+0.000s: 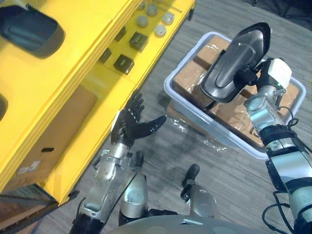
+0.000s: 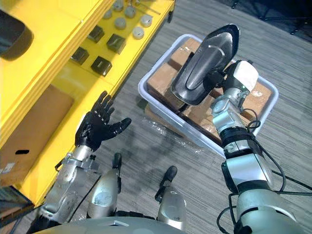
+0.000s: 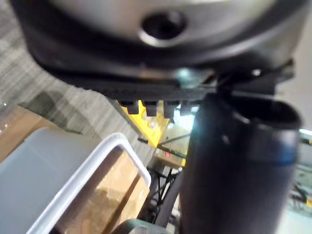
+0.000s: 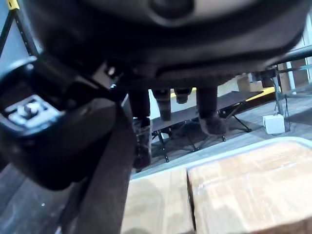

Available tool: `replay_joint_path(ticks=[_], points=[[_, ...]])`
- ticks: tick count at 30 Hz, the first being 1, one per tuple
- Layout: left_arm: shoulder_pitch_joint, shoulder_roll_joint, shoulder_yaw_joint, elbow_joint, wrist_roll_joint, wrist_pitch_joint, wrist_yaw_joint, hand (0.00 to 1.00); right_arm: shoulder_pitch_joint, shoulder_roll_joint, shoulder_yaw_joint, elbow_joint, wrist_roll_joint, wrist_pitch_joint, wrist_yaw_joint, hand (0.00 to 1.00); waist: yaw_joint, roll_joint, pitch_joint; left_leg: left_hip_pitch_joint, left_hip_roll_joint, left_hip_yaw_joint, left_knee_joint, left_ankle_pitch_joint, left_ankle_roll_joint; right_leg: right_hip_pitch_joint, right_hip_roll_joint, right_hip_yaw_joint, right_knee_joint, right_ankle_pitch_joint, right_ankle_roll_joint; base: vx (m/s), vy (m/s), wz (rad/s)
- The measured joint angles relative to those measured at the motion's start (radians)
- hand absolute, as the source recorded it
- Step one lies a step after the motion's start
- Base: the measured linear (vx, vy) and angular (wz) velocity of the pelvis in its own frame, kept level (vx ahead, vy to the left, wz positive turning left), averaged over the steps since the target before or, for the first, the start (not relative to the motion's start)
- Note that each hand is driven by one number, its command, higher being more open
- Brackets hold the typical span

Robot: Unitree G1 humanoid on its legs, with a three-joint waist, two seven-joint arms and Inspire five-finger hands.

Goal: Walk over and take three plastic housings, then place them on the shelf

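Note:
A dark, elongated plastic housing hangs over the white bin, and my right hand is shut on its right long side. In the right wrist view the housing runs beside the thumb. My left hand is open with spread fingers and holds nothing, just off the front edge of the yellow shelf. Another dark housing lies on the shelf's upper level at the far left. The left wrist view looks past the thumb at the bin's rim.
Brown cardboard boxes wrapped in film fill the bin. Small dark square parts and grey round parts sit on the shelf's lower level. A cardboard box stands under the shelf. Grey floor lies between shelf and bin.

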State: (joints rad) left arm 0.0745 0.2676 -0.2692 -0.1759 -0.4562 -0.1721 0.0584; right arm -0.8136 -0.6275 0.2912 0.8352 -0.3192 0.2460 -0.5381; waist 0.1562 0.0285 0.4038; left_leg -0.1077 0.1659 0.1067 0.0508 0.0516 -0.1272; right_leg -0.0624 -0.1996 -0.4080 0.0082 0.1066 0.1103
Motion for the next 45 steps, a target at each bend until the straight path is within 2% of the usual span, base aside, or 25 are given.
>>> replay_joint_path(ticks=[4,6,10,11,14,16,19,22,27,33,42,43,45], points=[[-0.165,0.036,0.002,0.034,-0.004,0.028,-0.026,1.0,0.001,0.004,-0.001,-0.021,-0.071,-0.045,0.0,0.0,-0.024,0.0,-0.016,0.015,0.0,0.025,-0.004,0.0,0.0,0.009,0.006,0.025,-0.034,0.026,0.0,-0.01,-0.001,-0.18],[-0.26,0.047,0.0,0.089,-0.023,0.076,-0.063,1.0,0.002,0.011,-0.002,-0.028,-0.111,-0.098,-0.001,0.0,-0.039,-0.001,-0.029,0.016,0.002,0.037,-0.004,0.0,0.0,0.009,0.011,0.037,-0.055,0.042,-0.003,-0.03,-0.005,-0.18],[-0.329,0.046,-0.003,0.187,-0.099,0.152,-0.12,1.0,0.002,0.048,-0.004,-0.067,-0.16,-0.143,-0.001,0.0,-0.066,-0.002,-0.041,0.034,0.002,0.069,-0.004,-0.002,-0.002,0.009,0.018,0.067,-0.065,0.052,-0.007,-0.04,-0.005,-0.26],[-0.362,0.044,-0.013,0.231,-0.161,0.2,-0.137,1.0,0.002,0.056,-0.004,-0.09,-0.191,-0.173,0.0,0.0,-0.079,-0.003,-0.041,0.039,0.005,0.078,-0.004,-0.002,-0.003,0.007,0.023,0.077,-0.065,0.056,-0.011,-0.05,-0.01,-0.2],[-0.4,0.044,-0.024,0.288,-0.225,0.243,-0.145,1.0,0.002,0.066,-0.004,-0.106,-0.229,-0.206,0.002,0.0,-0.083,-0.008,-0.051,0.042,0.011,0.092,-0.004,-0.003,-0.005,-0.001,0.029,0.091,-0.066,0.059,-0.015,-0.04,-0.019,-0.21],[-0.447,0.044,-0.031,0.345,-0.294,0.272,-0.143,1.0,0.003,0.087,-0.004,-0.108,-0.262,-0.233,0.008,0.0,-0.097,-0.019,-0.06,0.046,0.018,0.099,-0.003,-0.002,-0.008,-0.002,0.036,0.098,-0.067,0.063,-0.019,-0.02,-0.02,-0.11],[-0.491,0.044,-0.031,0.381,-0.344,0.284,-0.139,1.0,0.008,0.102,-0.003,-0.123,-0.275,-0.247,0.015,0.0,-0.107,-0.029,-0.066,0.048,0.019,0.105,-0.003,-0.001,-0.01,-0.005,0.038,0.109,-0.067,0.067,-0.02,-0.02,-0.001,-0.07],[-0.537,0.04,-0.029,0.411,-0.458,0.287,-0.141,1.0,0.012,0.117,-0.003,-0.145,-0.302,-0.269,0.029,0.0,-0.11,-0.034,-0.071,0.049,0.018,0.117,-0.002,-0.001,-0.01,-0.005,0.039,0.12,-0.084,0.083,-0.02,-0.01,0.007,-0.1],[-0.573,0.01,-0.028,0.438,-0.57,0.287,-0.143,1.0,0.015,0.136,0.036,-0.145,-0.306,-0.293,0.048,0.0,-0.114,-0.035,-0.08,0.05,0.018,0.118,-0.001,-0.001,-0.01,-0.004,0.039,0.122,-0.084,0.085,-0.02,0.0,0.001,-0.01],[-0.587,0.0,-0.028,0.478,-0.571,0.286,-0.121,1.0,0.017,0.166,0.077,-0.145,-0.343,-0.328,0.053,0.0,-0.126,-0.037,-0.089,0.062,0.017,0.118,-0.001,-0.002,-0.01,0.008,0.039,0.123,-0.085,0.085,-0.02,0.0,0.0,0.0],[-0.589,-0.016,-0.03,0.491,-0.552,0.286,-0.055,1.0,0.058,0.217,0.086,-0.145,-0.342,-0.335,0.052,0.0,-0.127,-0.041,-0.103,0.065,0.017,0.117,0.0,-0.002,-0.01,0.011,0.039,0.123,-0.085,0.086,-0.021,0.0,0.0,0.0],[-0.59,-0.016,-0.03,0.491,-0.548,0.286,-0.043,0.0,0.058,0.222,0.089,-0.145,-0.342,-0.34,0.052,0.0,-0.129,-0.043,-0.104,0.065,0.017,0.117,0.0,-0.002,-0.01,0.011,0.039,0.123,-0.085,0.086,-0.021,0.0,0.0,0.0],[-0.59,-0.016,-0.03,0.494,-0.544,0.286,-0.033,0.0,0.058,0.231,0.093,-0.146,-0.342,-0.342,0.052,0.0,-0.129,-0.045,-0.106,0.066,0.018,0.117,0.002,-0.002,-0.01,0.012,0.04,0.124,-0.086,0.087,-0.022,0.0,0.0,0.0]])
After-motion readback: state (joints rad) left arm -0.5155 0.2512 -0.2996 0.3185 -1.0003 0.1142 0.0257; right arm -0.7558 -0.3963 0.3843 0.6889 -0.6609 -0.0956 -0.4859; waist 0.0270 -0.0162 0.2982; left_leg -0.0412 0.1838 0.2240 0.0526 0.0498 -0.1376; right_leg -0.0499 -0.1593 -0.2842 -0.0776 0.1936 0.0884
